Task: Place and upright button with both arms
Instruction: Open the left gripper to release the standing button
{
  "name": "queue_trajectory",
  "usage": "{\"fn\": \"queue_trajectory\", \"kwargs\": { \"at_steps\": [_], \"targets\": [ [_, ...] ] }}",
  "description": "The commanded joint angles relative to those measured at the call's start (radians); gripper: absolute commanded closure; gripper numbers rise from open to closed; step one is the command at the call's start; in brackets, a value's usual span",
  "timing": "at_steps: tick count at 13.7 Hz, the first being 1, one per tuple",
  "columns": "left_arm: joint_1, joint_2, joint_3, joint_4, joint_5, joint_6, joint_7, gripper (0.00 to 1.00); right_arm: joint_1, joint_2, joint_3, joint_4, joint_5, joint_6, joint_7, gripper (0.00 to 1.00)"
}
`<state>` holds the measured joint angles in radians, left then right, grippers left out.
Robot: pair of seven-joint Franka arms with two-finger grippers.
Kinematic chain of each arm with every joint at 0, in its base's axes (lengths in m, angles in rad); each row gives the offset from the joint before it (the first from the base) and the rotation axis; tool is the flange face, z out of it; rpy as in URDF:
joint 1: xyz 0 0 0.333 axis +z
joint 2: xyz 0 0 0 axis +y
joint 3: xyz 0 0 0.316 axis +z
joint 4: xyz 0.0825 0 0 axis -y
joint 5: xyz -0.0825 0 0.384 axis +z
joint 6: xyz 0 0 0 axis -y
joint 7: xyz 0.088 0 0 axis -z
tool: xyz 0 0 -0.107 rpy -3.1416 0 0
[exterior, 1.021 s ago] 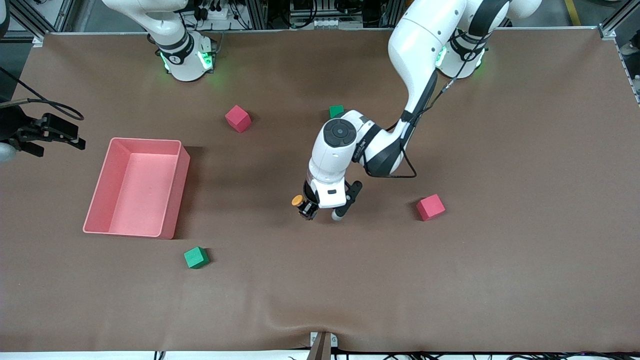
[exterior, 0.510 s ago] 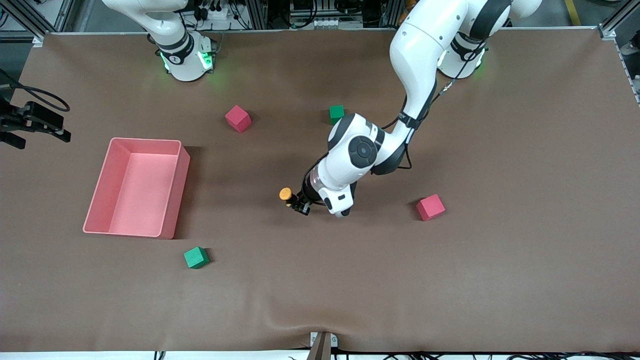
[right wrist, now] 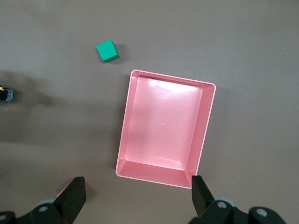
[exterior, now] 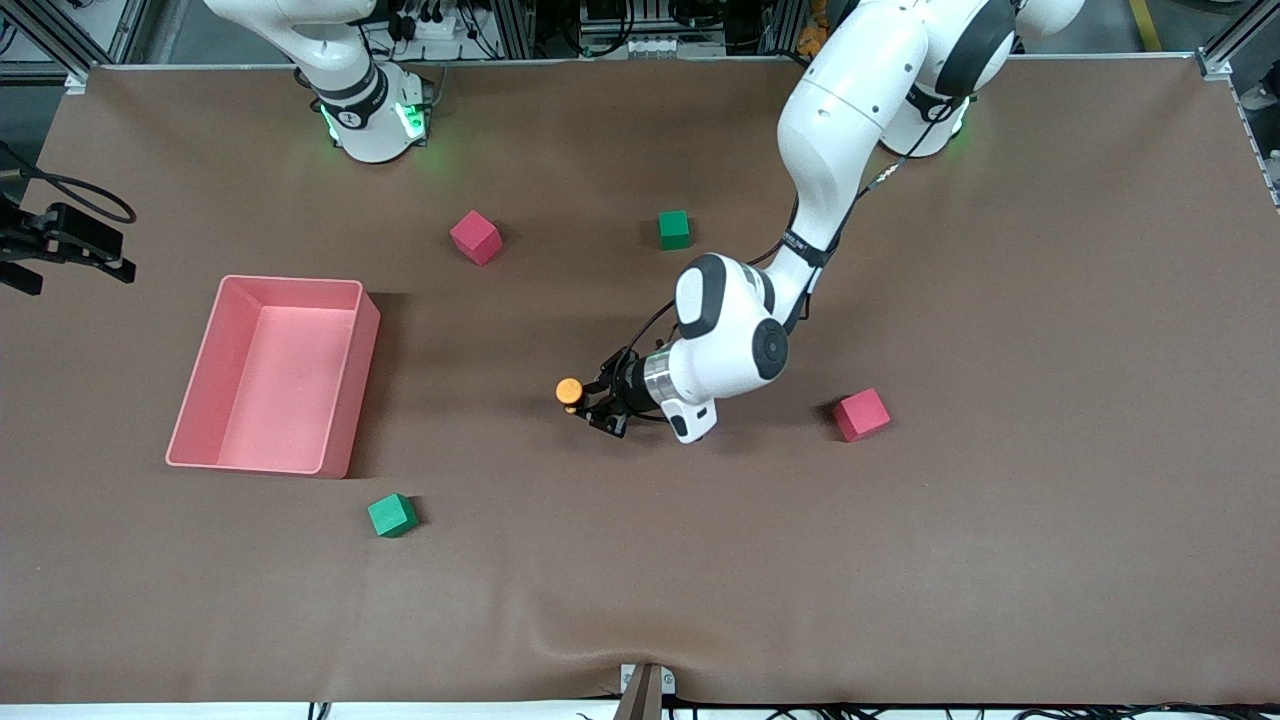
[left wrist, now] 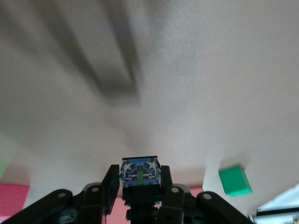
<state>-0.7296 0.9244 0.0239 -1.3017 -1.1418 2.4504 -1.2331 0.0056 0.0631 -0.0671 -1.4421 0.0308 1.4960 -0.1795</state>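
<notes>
The button (exterior: 572, 391), an orange cap on a black body, is held sideways in my left gripper (exterior: 598, 404) over the middle of the table, with its cap pointing toward the right arm's end. In the left wrist view the gripper (left wrist: 140, 179) is shut on the button's black body (left wrist: 140, 173), whose blue underside faces the camera. My right gripper (exterior: 62, 246) is up in the air at the right arm's end of the table. In the right wrist view it (right wrist: 138, 196) is open and empty, high over the pink tray (right wrist: 154, 173).
The pink tray (exterior: 355, 390) lies toward the right arm's end. A green cube (exterior: 391, 515) lies nearer the camera than the tray. A red cube (exterior: 475, 237) and a green cube (exterior: 674, 229) lie nearer the bases. Another red cube (exterior: 861, 414) lies toward the left arm's end.
My left wrist has turned, tipping the button onto its side and carrying it a little toward the right arm's end. My right gripper drew toward the table's edge, then held still.
</notes>
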Motion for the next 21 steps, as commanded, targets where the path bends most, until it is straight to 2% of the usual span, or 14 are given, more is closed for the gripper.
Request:
{"fn": "queue_trajectory", "kwargs": {
  "at_steps": [1,6,14,15,16,17,18,21],
  "targets": [
    [-0.007,-0.009,-0.012,-0.028,-0.07,0.028,0.102,1.0,-0.015,0.003,0.012,0.02,-0.017,-0.019,0.005,0.0],
    [-0.025,0.031,-0.013,-0.028,-0.101,0.067,0.222,1.0,-0.019,0.003,0.009,0.02,-0.014,-0.019,-0.006,0.0],
    [-0.024,0.093,-0.013,-0.025,-0.102,0.065,0.228,1.0,-0.016,0.001,0.009,0.035,0.001,-0.043,-0.003,0.0],
    [-0.022,0.093,-0.013,-0.025,-0.102,0.062,0.227,0.93,-0.016,0.001,0.009,0.037,0.0,-0.051,-0.003,0.0],
    [-0.021,0.091,-0.013,-0.025,-0.102,0.062,0.225,0.79,-0.016,0.001,0.009,0.039,0.0,-0.054,-0.003,0.0],
    [-0.019,0.091,-0.013,-0.025,-0.099,0.061,0.225,0.42,-0.018,0.001,0.009,0.039,-0.002,-0.054,-0.005,0.0],
    [-0.02,0.088,-0.013,-0.025,-0.093,0.059,0.225,0.0,-0.018,0.001,0.009,0.037,0.0,-0.054,-0.005,0.0],
    [-0.017,0.065,-0.013,-0.024,-0.088,0.053,0.213,0.0,-0.021,0.003,0.007,0.037,-0.005,-0.053,-0.005,0.0]
  ]
}}
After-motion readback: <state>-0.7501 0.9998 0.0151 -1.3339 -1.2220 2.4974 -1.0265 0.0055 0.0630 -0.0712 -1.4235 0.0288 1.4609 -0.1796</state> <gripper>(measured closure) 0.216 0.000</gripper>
